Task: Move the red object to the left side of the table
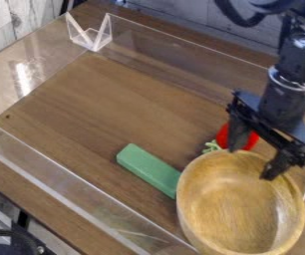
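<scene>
The red object (247,136), a small round toy fruit with a light green tip, lies on the right side of the table (116,105), just behind the wooden bowl's rim. My gripper (255,155) points straight down over it and is open. One black finger (234,134) stands in front of the fruit and the other (278,163) stands on its right, over the bowl's far edge. The fingers and wrist hide much of the fruit, and I cannot tell whether either finger touches it.
A large wooden bowl (242,207) fills the front right corner. To its left a green rectangular block (148,166) lies flat. Low clear acrylic walls (62,204) border the tabletop. A clear angled stand (89,32) sits at the back left.
</scene>
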